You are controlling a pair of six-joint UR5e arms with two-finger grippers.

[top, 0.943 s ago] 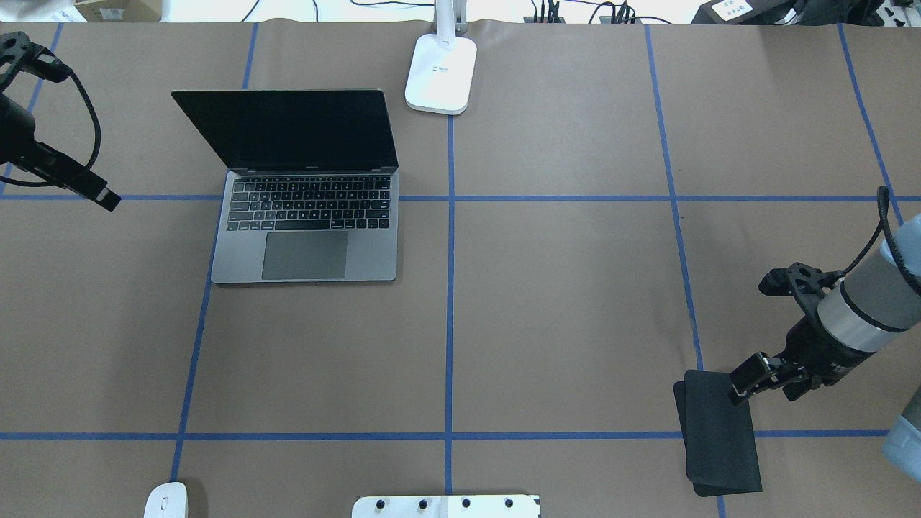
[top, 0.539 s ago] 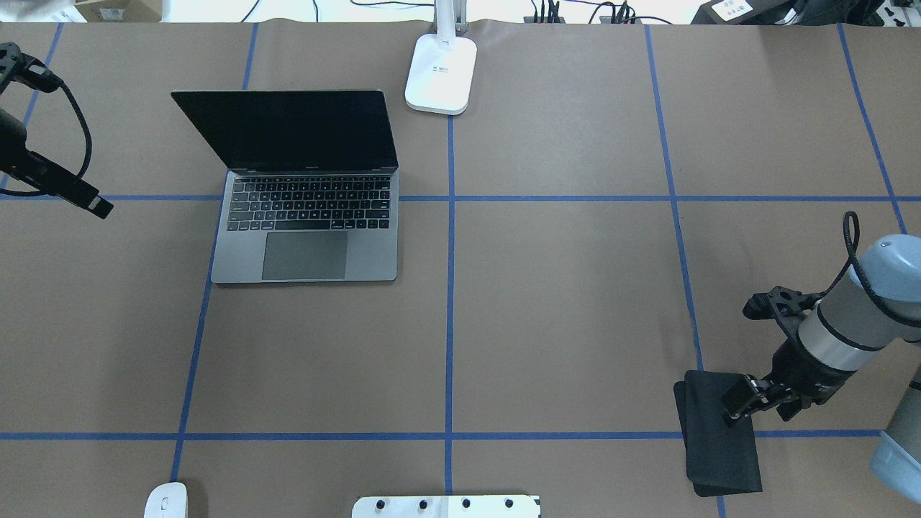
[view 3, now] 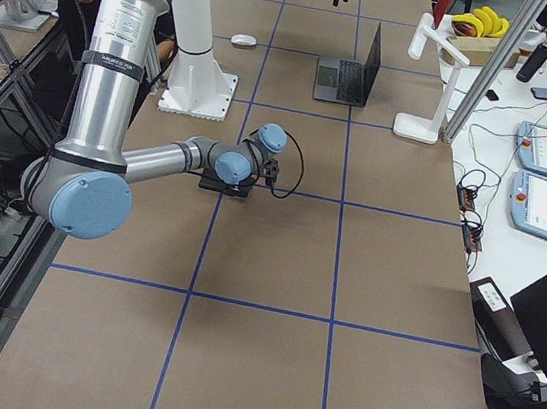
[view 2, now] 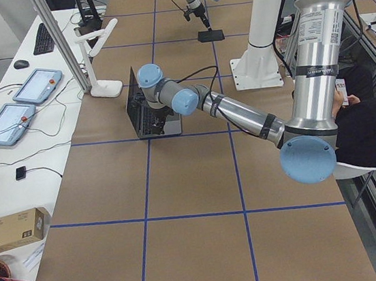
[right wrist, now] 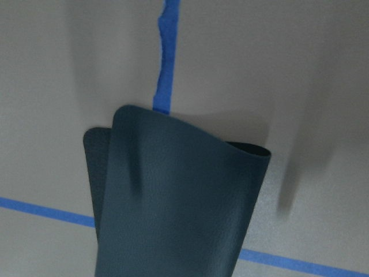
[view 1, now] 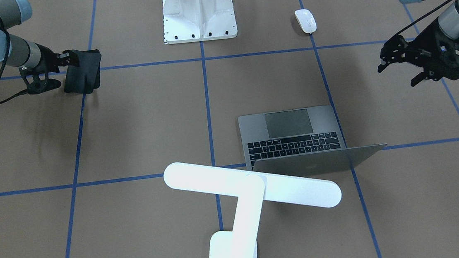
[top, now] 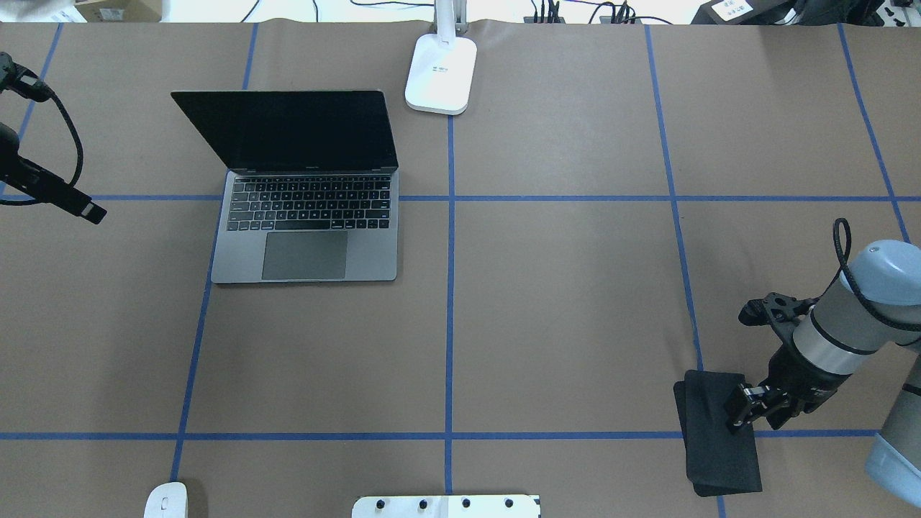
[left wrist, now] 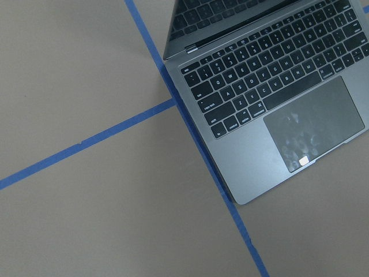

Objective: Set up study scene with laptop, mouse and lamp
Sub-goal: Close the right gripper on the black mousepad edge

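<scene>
Overhead exterior view is showing the right fingers (top: 739, 414) pinching shut on one edge of the black pad (top: 719, 450). The pad is curling up where they are closing on it. Its other end looks to be lying on the worktop (top: 561, 309), across a blue tape line (top: 575, 436). A moment ago these fingers were sitting farther from the robot. Now they are closer to the robot's side, and the pad is lying in about the same spot.

The left fingers (top: 90, 210) are hanging in the air, spread open and holding nothing. They are now a little farther out from the laptop (top: 309, 248) than before.

The laptop is sitting open on the robot's left half of the worktop and is not moving. The lamp (top: 441, 75) is standing at the far edge, just beside the screen's corner, same as before. The mouse (top: 167, 501) is resting at the near edge, well apart from both sets of fingers, to the left of the white stand (top: 446, 506). It is lying where it was.
</scene>
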